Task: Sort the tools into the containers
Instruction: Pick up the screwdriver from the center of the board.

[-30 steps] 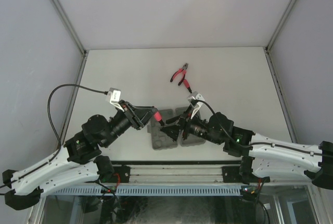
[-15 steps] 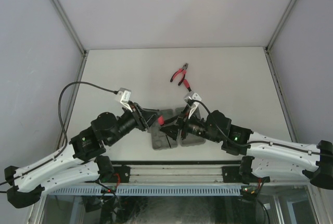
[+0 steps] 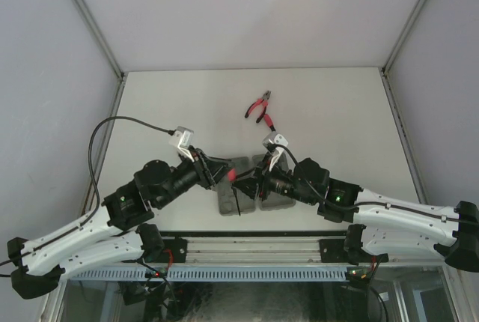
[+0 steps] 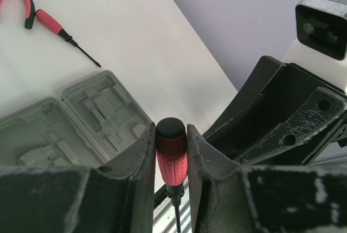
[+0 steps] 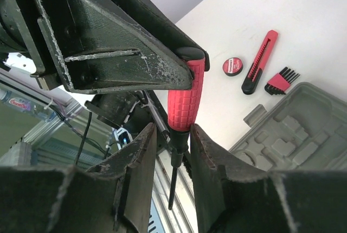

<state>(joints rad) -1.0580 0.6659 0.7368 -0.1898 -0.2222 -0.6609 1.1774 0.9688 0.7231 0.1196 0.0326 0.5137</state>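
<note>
so both arms meet right over the open grey tool case (image 3: 251, 196), which lies flat on the table (image 3: 337, 112) with its two moulded halves facing up. the left hand (image 4: 171, 135) is clenched on the red-handled screwdriver (image 5: 187, 97), pinching the fat grip near its black cap. the tool hangs in the air above the case, and in the top view its thin shaft points down toward the near edge, over the left half.

the right hand (image 5: 173, 133) has come in from the other side. its two fingers sit either side of the lower end of the same handle, where it narrows to the shaft. honestly i can't tell if it's actually gripping or just sitting close; there's maybe a sliver of gap on one side.

the rest of the tools are on the table:
- red-handled pliers (image 3: 260, 106) beyond the case, with a small thin screwdriver (image 4: 54, 24) just beside them
- a round red disc (image 5: 232, 66), a red-and-black utility knife (image 5: 260, 62) and a red hex key set (image 5: 282, 80) bunched together just beside one end of the case, the hex keys nearest its rim
</note>
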